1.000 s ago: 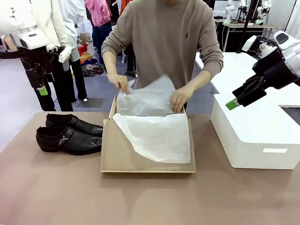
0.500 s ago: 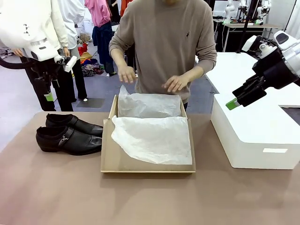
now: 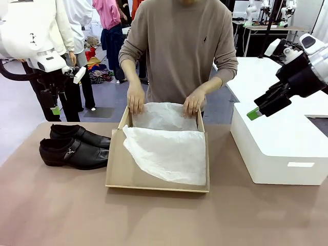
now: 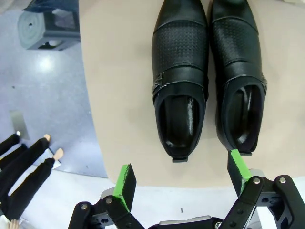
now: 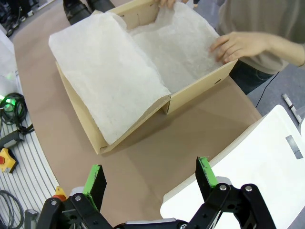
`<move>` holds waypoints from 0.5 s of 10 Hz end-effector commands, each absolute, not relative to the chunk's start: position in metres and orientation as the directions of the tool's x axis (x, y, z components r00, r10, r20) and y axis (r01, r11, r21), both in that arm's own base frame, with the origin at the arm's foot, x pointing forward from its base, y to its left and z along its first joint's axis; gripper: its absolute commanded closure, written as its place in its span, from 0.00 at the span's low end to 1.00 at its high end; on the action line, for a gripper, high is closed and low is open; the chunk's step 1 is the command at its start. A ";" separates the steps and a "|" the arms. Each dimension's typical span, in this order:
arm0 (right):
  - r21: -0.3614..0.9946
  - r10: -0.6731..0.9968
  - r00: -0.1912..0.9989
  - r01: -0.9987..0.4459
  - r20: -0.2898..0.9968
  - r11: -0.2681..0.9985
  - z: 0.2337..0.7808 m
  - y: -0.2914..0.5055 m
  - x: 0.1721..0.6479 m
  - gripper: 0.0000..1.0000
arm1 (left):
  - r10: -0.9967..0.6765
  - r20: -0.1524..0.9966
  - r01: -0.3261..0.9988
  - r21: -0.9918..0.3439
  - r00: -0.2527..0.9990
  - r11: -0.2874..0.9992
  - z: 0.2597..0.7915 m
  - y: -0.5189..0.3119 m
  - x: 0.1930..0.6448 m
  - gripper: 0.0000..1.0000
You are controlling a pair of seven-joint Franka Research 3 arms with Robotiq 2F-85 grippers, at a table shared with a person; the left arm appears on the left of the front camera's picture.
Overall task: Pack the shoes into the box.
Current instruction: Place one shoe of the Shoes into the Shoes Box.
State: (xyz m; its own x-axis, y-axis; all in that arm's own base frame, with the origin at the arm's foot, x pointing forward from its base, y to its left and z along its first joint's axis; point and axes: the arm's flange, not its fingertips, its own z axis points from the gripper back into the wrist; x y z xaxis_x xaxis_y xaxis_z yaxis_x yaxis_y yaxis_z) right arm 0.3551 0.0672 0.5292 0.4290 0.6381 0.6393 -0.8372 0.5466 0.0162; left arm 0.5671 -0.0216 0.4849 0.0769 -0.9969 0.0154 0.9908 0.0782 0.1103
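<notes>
The left gripper (image 4: 180, 166) hangs over the table's left end with its jaws wide and nothing between them. Straight below it lie the two shoes (image 4: 180, 71), side by side and nearly touching. Their heels point toward the table's (image 3: 164, 220) left edge and their toes toward the one box (image 3: 119, 169), just beside its left wall. No object lies between gripper and shoes.

The right gripper (image 5: 150, 168) is spread wide too and empty. It hovers above one white block (image 3: 277, 148) at the table's right end, well apart from the box.

The box stands open in the middle, lined with tissue paper (image 3: 166, 151) that drapes over its near half. The person's two hands (image 3: 136, 100) rest on the paper at the far wall. The near strip of table is bare.
</notes>
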 end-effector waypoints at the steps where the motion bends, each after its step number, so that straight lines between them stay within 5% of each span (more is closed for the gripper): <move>1: 0.021 0.632 0.424 -0.840 0.648 0.542 0.529 0.067 0.357 0.00 | -0.997 0.016 0.990 0.111 0.082 0.083 0.485 -0.019 0.567 0.00; 5: 0.021 0.632 0.424 -0.840 0.648 0.542 0.529 0.067 0.357 0.00 | -0.997 0.015 0.991 0.110 0.079 0.081 0.485 -0.020 0.567 0.00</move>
State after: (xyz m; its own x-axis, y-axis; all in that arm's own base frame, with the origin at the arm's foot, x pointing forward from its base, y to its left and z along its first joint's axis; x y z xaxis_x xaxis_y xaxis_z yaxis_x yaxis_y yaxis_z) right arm 0.3551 0.0672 0.5292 0.4290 0.6381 0.6393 -0.8372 0.5467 0.0162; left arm 0.5672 -0.0209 0.4848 0.0780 -0.9968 0.0153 0.9907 0.0792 0.1102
